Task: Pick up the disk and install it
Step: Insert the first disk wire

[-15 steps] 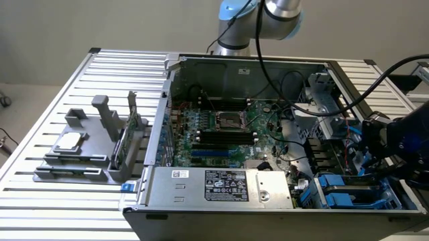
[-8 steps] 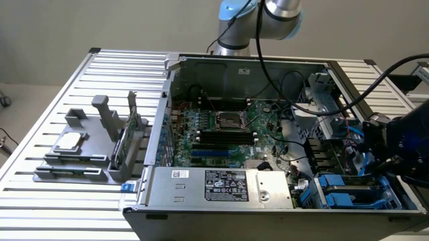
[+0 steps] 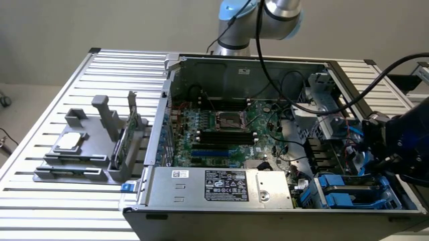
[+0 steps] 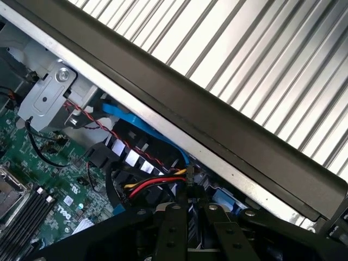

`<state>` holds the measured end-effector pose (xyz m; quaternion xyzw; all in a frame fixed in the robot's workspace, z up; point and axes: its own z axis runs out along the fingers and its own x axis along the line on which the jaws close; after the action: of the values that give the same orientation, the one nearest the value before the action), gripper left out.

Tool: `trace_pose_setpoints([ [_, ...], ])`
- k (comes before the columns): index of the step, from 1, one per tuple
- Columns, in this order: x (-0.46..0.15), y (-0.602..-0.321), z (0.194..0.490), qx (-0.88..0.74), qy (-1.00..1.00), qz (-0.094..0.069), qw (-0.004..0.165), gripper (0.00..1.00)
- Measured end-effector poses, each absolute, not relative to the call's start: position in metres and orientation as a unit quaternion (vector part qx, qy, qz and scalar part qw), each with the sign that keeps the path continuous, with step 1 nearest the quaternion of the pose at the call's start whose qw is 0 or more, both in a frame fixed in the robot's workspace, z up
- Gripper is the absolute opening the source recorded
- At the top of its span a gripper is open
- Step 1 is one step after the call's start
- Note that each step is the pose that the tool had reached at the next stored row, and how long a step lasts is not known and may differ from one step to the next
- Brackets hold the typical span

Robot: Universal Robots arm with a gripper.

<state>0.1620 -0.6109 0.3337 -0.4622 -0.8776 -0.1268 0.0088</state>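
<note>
The arm [image 3: 258,20] stands at the far middle in the exterior view. Its round joints are silver with light blue caps. A black cable [image 3: 264,60] hangs down from it in a loose loop. The wrist [image 3: 405,145] is dark and chunky. It sits low at the exterior view's right, leaning in toward the exterior view's left. In the wrist view the tool [image 4: 191,211] is black with small round screws and points away from the camera.

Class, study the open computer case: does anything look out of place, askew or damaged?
Nothing stands out. The case sits flat on the slatted table, its motherboard looks intact, and the gripper hangs by the blue drive brackets.
</note>
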Motion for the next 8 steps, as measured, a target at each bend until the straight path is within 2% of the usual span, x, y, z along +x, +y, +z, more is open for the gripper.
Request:
trace_pose_setpoints([
  [8, 0.1539, -0.6108, 0.3346, -0.464, -0.877, -0.121, 0.02, 0.17],
])
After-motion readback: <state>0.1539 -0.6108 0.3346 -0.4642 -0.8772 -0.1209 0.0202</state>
